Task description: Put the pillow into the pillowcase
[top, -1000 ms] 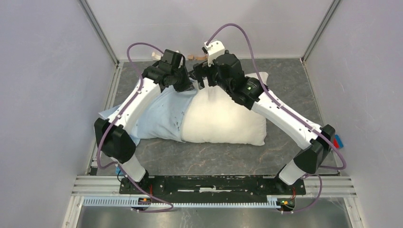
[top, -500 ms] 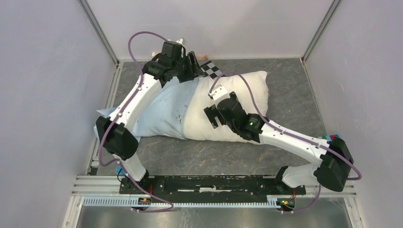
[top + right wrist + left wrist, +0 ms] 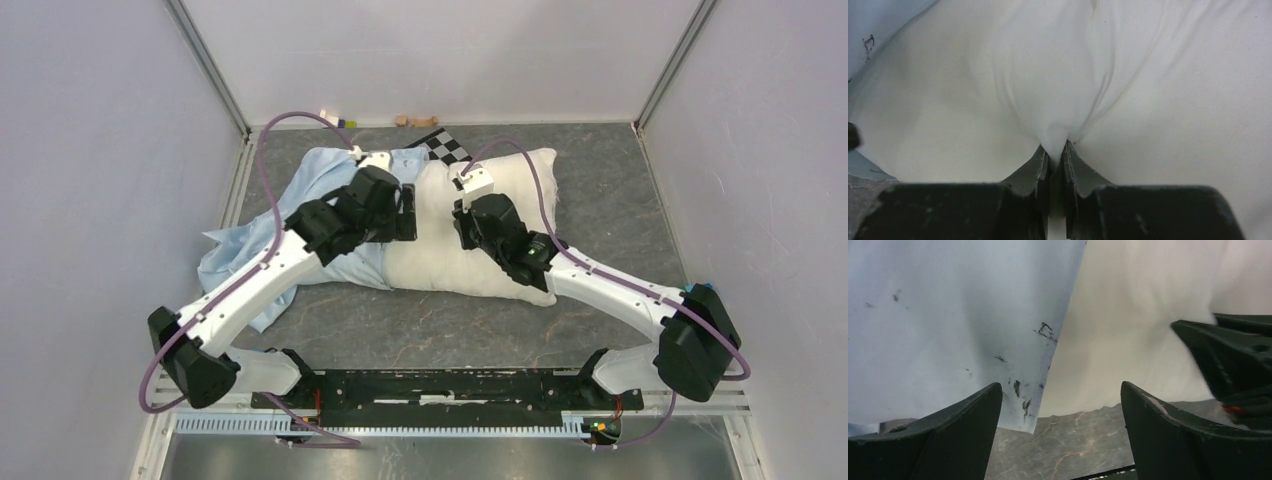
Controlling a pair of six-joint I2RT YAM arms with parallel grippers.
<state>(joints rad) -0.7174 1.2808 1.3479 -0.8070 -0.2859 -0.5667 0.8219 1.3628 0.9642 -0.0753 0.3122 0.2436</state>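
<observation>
1. The pillow (image 3: 520,175) lies on the table (image 3: 620,200), its left end under the pillowcase (image 3: 320,180)
2. The right gripper (image 3: 1057,152) pinches a fold of the pillow
3. The left gripper (image 3: 1060,392) hovers, jaws spread, over the pillowcase's right edge

the top camera looks down from the near side; both wrist cameras face the same pillow (image 3: 440,268) close up.

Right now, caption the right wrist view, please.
Right claw shut on a pinched fold of the pillow, pillowcase at upper left.
</observation>
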